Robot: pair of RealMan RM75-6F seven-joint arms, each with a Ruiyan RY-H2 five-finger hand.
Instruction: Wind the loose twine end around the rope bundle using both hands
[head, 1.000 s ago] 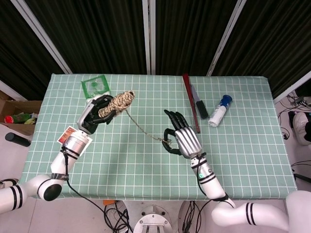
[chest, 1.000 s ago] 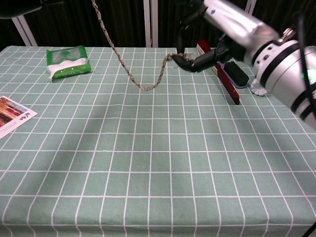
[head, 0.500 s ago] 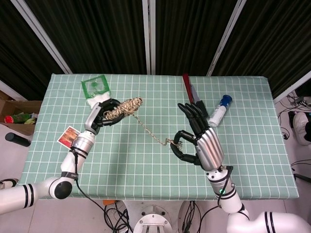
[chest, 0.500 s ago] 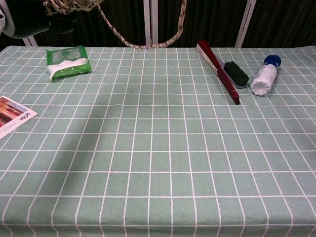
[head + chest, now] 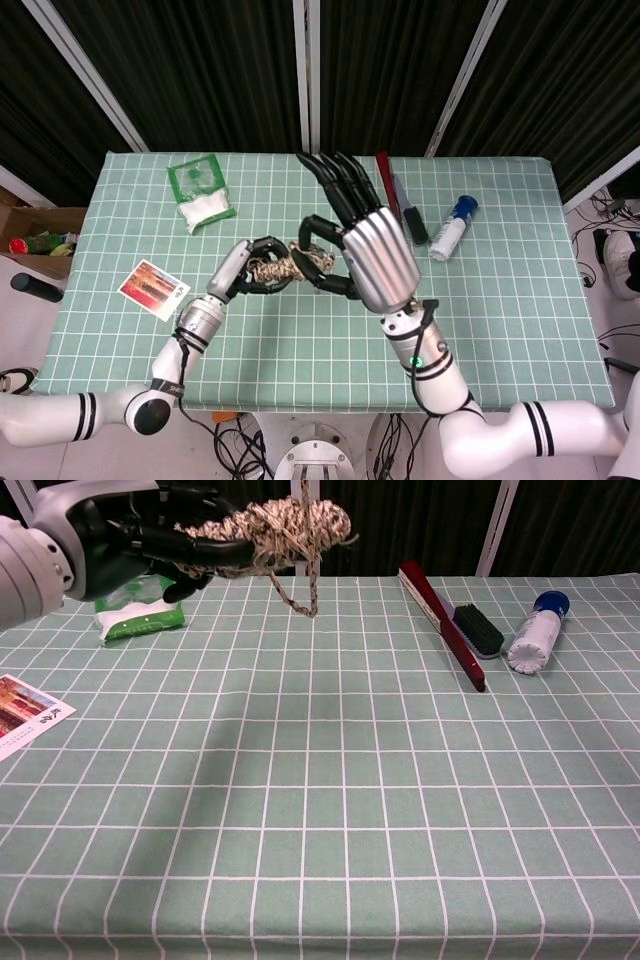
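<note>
While the bench under its green white-gridded cloth carries the loose items, both arms are raised above it. The right robot hand is high near the head camera, thumb and a finger pinching the loose tan twine end beside the bundle, other fingers spread. The left robot hand grips the wound tan rope bundle in the air, a short loop of twine hanging below. On the bench lie a long red flat bar, a green-and-white packet, a white bottle with a blue cap, a printed card and a black brush.
</note>
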